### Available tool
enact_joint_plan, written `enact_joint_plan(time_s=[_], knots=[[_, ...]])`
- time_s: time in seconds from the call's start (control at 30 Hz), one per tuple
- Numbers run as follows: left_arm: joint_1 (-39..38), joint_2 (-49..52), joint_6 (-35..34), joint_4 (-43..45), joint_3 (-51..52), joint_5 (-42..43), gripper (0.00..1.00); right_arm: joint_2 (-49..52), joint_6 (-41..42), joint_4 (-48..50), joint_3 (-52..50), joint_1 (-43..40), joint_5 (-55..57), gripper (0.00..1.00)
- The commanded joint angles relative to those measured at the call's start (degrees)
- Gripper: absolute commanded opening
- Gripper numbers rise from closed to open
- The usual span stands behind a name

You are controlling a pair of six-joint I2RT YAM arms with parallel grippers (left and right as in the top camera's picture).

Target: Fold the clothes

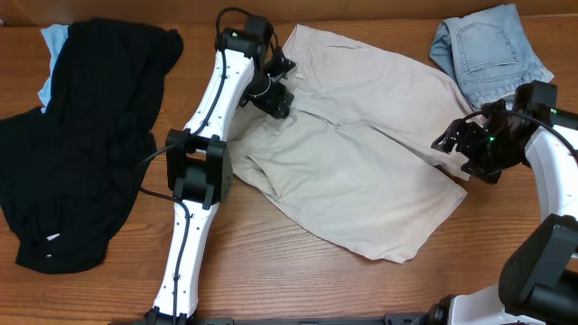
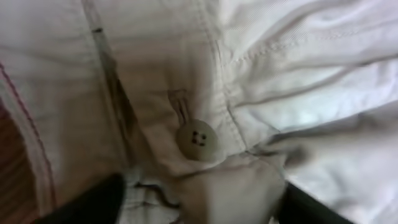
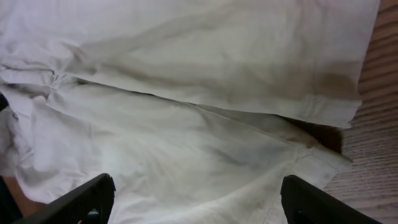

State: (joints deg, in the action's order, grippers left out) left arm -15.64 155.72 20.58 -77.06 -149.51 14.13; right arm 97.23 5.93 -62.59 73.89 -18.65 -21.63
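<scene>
Broadly, the wooden table (image 1: 298, 280) carries everything, and from overhead the big black garment (image 1: 81, 144) sprawls at nine o'clock, seemingly pushed aside out of the working area. The pale beige shorts (image 1: 361, 153), the piece to be folded, lie spread flat from the centre toward three o'clock, waistband at eleven o'clock and leg hems toward four. We take it they are laid open like this so a fold can begin. The light-blue denim shorts (image 1: 492, 50) sit at two o'clock, just beside the beige cloth, and a pale blue scrap (image 1: 54, 45) peeks out at ten o'clock. The left gripper (image 1: 275, 90) is down on the waistband, its fingers (image 2: 93, 199) spread around a bunched ridge of fabric just below the button (image 2: 197, 140), probably to take hold there. We judge the cloth not yet firmly pinched. The right gripper (image 1: 461, 140) hovers at three o'clock over the leg hem, fingers (image 3: 81, 199) standing wide with nothing between them. By count: one table, one black garment, one beige pair, one denim pair, one blue scrap, two grippers, one button.
</scene>
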Motion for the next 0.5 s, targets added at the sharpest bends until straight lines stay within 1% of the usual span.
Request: enact_joint_plan(time_s=[0.0,0.13,0.17,0.2,0.23,0.27,0.33,0.37,0.47], knots=[[-0.04,1.73,0.83,-0.28,0.2,0.94,0.5,-1.55,-0.42,0.22,1.14,0.02,1.01,0.89],[0.37,1.31,-0.04,-0.76,-0.35,0.76,0.21,-1.55,-0.39,0.33,1.14,0.02,1.01,0.9],[0.52,1.01,-0.04,-1.01,-0.39,0.76,0.2,-1.55,-0.39,0.31,1.14,0.02,1.01,0.9],[0.63,0.63,-0.33,-1.25,-0.44,0.72,0.16,-1.55,-0.37,0.31,1.14,0.02,1.01,0.9],[0.72,0.13,-0.94,-1.51,-0.55,0.57,0.09,-1.55,-0.33,0.31,1.14,0.02,0.98,0.9],[0.92,-0.37,-1.9,-1.84,-0.81,0.22,0.04,-1.55,-0.15,0.31,1.14,0.02,0.96,0.9],[1.49,-1.38,-4.46,-2.64,-1.6,-1.01,0.04,-1.53,-0.15,0.33,1.14,0.31,0.98,0.9],[2.19,-2.38,-7.78,-3.39,-2.14,-3.32,0.04,-1.49,0.0,0.48,1.14,0.76,0.98,0.9],[4.22,-4.48,-13.9,-5.33,-2.32,-7.76,0.04,-1.07,0.02,1.05,1.11,2.75,0.98,0.9]])
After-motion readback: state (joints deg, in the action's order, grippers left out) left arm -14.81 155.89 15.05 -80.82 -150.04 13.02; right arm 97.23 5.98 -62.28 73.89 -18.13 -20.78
